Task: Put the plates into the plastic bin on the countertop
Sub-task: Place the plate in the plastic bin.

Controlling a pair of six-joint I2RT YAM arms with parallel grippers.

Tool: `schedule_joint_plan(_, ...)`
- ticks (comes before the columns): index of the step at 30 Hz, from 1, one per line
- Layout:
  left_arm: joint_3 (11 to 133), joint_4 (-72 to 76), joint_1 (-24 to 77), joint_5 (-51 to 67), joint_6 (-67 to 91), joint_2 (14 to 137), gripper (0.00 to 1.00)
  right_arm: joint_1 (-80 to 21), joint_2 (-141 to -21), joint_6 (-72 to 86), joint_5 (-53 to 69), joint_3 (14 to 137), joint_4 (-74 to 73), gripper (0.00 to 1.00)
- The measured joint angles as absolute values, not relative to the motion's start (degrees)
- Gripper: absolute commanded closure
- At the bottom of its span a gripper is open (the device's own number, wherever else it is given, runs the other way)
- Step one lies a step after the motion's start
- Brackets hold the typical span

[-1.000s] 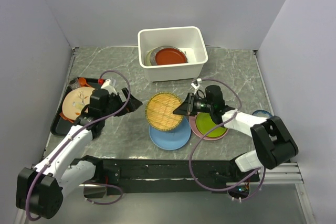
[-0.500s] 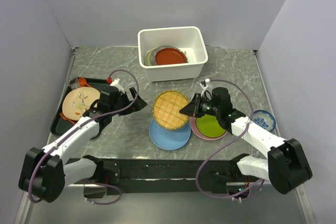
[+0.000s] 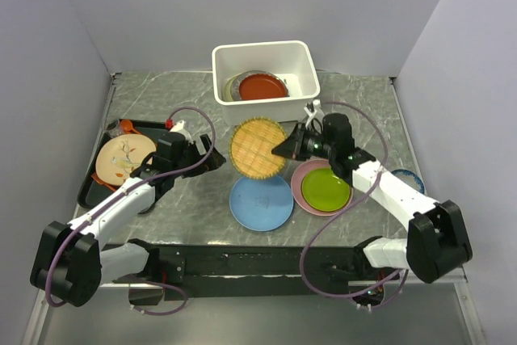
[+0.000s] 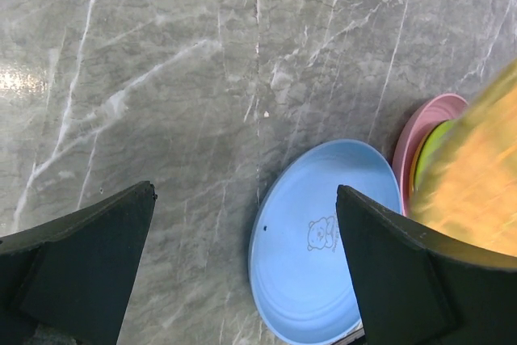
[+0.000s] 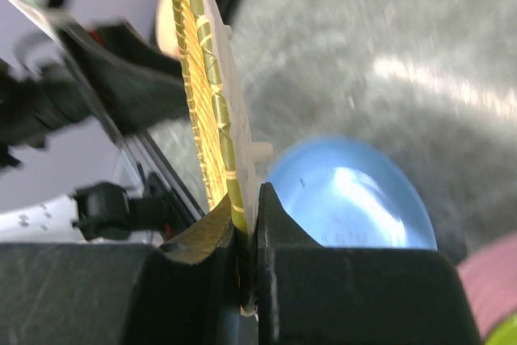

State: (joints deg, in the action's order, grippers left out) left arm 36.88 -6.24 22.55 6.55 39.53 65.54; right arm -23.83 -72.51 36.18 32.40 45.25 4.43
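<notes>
Yellow woven disc (image 3: 258, 149): held at its rim by the right gripper (image 3: 284, 149), both fingers pressed closed on the edge. In the right wrist view the disc stands edge-on and rises straight out from the fingertips (image 5: 230, 228). It is tilted slightly and raised clear of the countertop (image 3: 355, 103). From the fingertips it extends toward the left arm's side. It hangs just in front of the plastic bin (image 3: 266, 111), near the front wall and outside the rim.

Blue plate (image 3: 261, 203): lies flat on the countertop, below the disc. In the right wrist view it shows beyond the closed fingertips.

Pink plate (image 3: 304, 174), with the lime green plate (image 3: 325, 190) resting in it: lies flat, under the right gripper's wrist and just beside the blue plate. Contact between the two cannot be confirmed.

Left gripper (image 4: 245, 195): fingers spread wide, nothing between them, held above bare countertop. In its wrist view the blue plate lies below the gap, nearer the finger on the right of that view. The disc appears blurred beyond that finger.

Bin contents: red plate (image 3: 262, 86) lying on a grey plate (image 3: 235, 87).
</notes>
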Motion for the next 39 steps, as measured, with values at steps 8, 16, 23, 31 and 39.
schedule_joint_plan(8, 36.9, -6.3, 22.5, 6.0, 39.4, 65.5, 0.01, -23.4, -82.2, 34.2, 33.0, 61.1, 1.4, 1.0)
schedule_joint_plan(16, 36.9, -8.3, 22.5, 4.5, 39.6, 62.9, 0.01, -22.1, -93.3, 33.3, 34.3, 77.6, -1.6, 1.0)
schedule_joint_plan(23, 36.9, -9.9, 22.6, 3.4, 39.7, 58.8, 0.01, -22.0, -97.7, 32.4, 32.1, 84.9, -4.1, 1.0)
schedule_joint_plan(31, 36.9, -10.1, 22.7, 3.3, 39.7, 59.8, 0.01, -21.7, -100.9, 29.9, 26.9, 92.8, -8.1, 1.0)
schedule_joint_plan(39, 36.9, -9.7, 23.9, 3.8, 39.7, 63.7, 0.01, -20.1, -104.9, 28.4, 23.5, 101.6, -11.3, 1.0)
